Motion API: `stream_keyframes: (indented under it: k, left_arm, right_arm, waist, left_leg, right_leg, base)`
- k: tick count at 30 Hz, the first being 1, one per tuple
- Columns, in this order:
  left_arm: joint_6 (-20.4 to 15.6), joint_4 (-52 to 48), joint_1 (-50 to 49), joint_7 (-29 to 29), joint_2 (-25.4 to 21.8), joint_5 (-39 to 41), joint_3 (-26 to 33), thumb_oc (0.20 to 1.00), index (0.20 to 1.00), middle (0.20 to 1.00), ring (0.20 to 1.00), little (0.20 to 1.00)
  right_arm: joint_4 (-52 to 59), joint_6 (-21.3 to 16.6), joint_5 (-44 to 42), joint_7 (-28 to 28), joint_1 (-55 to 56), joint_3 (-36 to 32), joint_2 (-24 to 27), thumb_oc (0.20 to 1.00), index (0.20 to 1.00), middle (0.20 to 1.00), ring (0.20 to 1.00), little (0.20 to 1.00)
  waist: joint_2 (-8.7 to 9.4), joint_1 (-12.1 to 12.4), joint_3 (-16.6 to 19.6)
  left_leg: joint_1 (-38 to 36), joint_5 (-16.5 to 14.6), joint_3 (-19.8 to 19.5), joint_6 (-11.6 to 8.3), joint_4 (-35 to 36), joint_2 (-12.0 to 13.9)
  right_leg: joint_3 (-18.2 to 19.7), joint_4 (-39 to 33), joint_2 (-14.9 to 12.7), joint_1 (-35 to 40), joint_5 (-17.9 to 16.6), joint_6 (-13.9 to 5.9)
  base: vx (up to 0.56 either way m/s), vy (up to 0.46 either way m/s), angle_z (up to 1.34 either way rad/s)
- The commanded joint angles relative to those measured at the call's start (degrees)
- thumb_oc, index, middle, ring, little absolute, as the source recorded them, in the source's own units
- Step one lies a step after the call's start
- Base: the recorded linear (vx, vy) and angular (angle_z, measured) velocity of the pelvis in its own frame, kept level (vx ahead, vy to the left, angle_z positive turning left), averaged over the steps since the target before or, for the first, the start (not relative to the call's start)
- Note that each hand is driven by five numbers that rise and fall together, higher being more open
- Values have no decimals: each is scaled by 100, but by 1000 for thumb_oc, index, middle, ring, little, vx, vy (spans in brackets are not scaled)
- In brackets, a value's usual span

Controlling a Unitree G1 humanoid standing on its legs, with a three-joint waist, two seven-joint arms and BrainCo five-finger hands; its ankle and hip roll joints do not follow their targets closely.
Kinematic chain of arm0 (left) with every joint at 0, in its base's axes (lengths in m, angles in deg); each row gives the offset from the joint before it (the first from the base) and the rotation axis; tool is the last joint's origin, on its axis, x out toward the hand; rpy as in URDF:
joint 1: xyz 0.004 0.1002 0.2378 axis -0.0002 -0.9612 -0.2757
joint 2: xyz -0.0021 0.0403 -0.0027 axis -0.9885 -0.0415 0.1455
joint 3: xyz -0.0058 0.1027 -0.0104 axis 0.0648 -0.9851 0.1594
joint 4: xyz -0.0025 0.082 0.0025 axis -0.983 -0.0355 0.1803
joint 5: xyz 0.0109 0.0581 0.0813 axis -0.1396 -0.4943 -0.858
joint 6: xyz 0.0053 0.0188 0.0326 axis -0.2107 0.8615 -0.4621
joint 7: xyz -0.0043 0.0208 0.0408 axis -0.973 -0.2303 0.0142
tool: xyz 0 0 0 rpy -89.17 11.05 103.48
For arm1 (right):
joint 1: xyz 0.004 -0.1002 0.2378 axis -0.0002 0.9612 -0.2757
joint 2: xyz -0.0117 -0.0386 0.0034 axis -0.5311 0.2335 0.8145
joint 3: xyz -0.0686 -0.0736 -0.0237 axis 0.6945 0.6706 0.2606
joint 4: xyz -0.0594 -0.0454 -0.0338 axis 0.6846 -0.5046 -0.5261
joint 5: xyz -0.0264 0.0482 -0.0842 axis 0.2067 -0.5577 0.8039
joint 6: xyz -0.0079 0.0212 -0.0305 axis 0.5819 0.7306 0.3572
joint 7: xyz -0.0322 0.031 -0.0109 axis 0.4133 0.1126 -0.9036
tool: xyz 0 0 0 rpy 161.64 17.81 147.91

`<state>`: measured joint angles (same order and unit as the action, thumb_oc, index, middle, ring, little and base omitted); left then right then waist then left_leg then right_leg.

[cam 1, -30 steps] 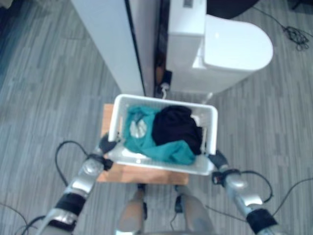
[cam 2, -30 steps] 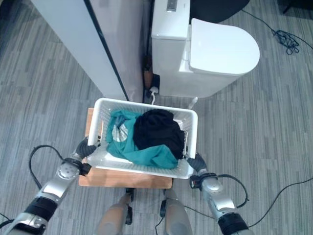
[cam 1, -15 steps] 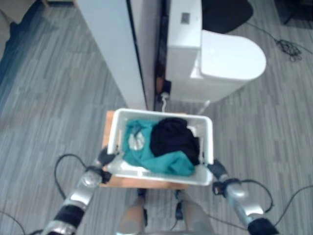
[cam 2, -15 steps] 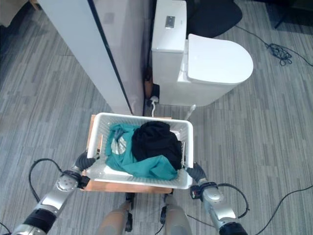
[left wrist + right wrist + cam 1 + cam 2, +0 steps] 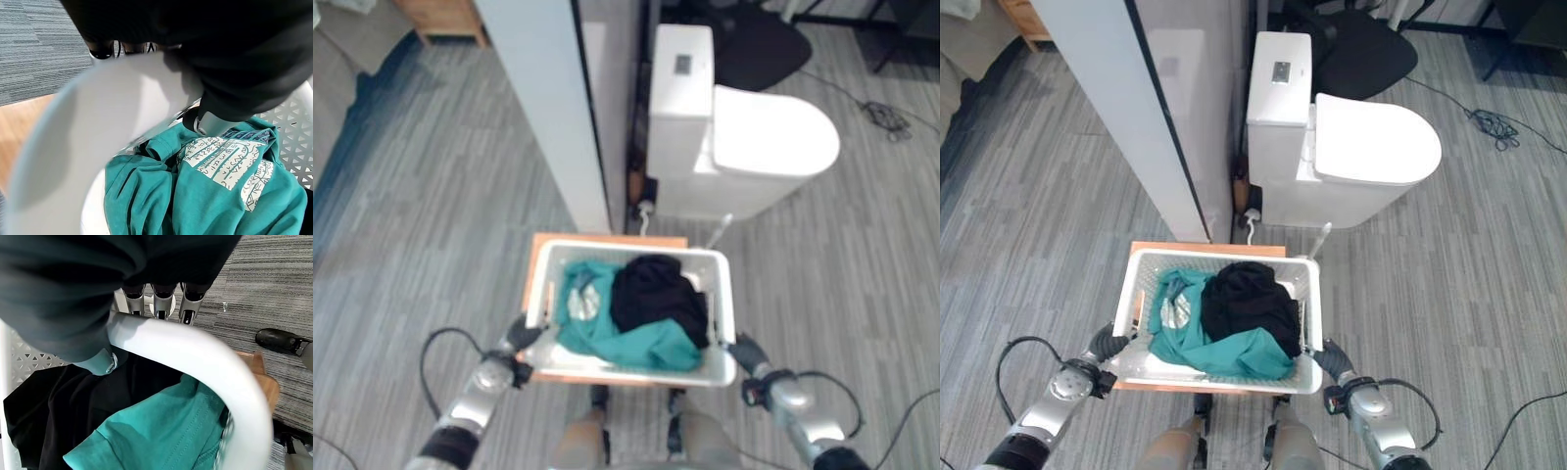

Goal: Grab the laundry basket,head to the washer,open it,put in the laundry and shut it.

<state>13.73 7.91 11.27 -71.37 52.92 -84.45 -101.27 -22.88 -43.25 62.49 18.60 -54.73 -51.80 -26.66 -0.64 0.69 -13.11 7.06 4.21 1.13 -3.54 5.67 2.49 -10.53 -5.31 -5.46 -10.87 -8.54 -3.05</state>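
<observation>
I hold a white laundry basket [image 5: 1315,294] by its two short ends, low in front of me. Inside lie a teal shirt [image 5: 1200,338] with a pale print and a black garment [image 5: 1249,299] on top of it. My left hand [image 5: 516,336] grips the left rim; in the left wrist view its thumb [image 5: 210,122] lies inside over the rim [image 5: 98,127]. My right hand [image 5: 1329,359] grips the right rim; in the right wrist view its fingers [image 5: 156,301] curl under the rim [image 5: 195,357]. The basket hangs over a low wooden stool [image 5: 1175,249].
A white toilet [image 5: 1361,157] stands straight ahead, with a tall white panel [image 5: 1126,98] to its left. Behind the toilet is a black chair [image 5: 1361,54]. Loose cables [image 5: 1489,119] lie on the grey floor at the far right. Wooden furniture [image 5: 440,15] sits far left.
The whole picture has shifted: the camera has pulled back, showing more of the room ahead. The basket has come nearer me over the stool, whose far edge now shows.
</observation>
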Motion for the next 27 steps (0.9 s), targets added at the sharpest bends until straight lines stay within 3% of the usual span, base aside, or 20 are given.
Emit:
stream_keyframes:
  k: [1,16,27]
  left_arm:
    - [-342,387,360,-71,-356,413,613,200,200,200,200,200]
    - [-327,350,256,-32,-336,392,760,200,200,200,200,200]
    - [-354,206,30,29,-440,585,1001,200,200,200,200,200]
  right_arm:
    - [233,-576,-209,355,127,-362,258,200,200,200,200,200]
    - [172,-573,-119,278,228,-494,187,200,200,200,200,200]
    - [505,-517,-167,242,490,-700,218,200,200,200,200,200]
  waist:
    - [243,90,297]
    - [223,96,395]
    - [190,112,567]
  left_leg:
    - [259,-215,-22,181,-67,-66]
    - [131,-266,-31,176,-67,-60]
    - [-166,-268,-59,32,-67,86]
  right_leg:
    - [-169,105,-455,181,303,-484]
    - [-202,90,-449,340,350,-483]
    - [-245,76,-295,685,511,-422]
  base:
    - [0,0,0]
    - [4,-1,0]
    - [3,-60,4]
